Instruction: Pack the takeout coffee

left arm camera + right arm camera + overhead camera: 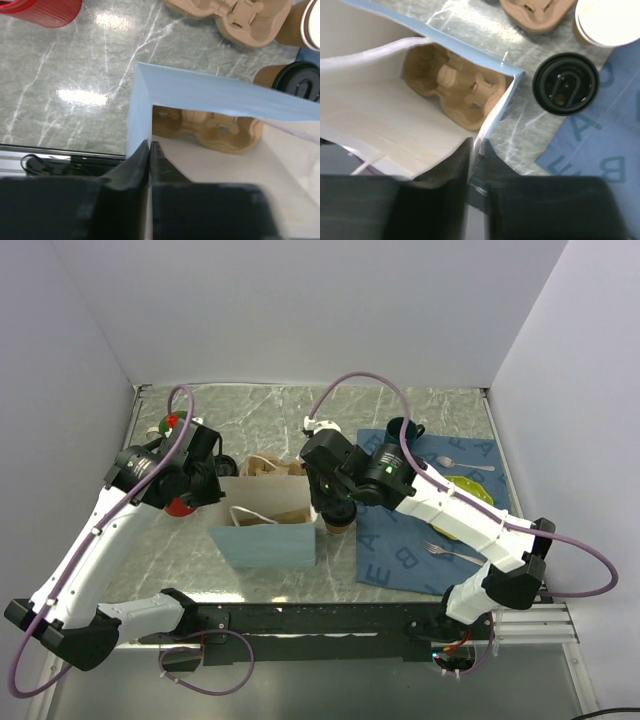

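The takeout coffee, a tan paper cup with a black lid, stands on the table just right of the open blue paper bag. It also shows in the left wrist view and in the top view. A tan pulp cup carrier lies inside the bag. My left gripper is shut on the bag's left wall. My right gripper is shut on the bag's right wall, close to the coffee. Both hold the bag's mouth open.
A second pulp carrier and a lidless tan cup sit behind the bag. A red cup stands at the left. A blue mat at the right holds a green mug, a plate, a fork and a spoon.
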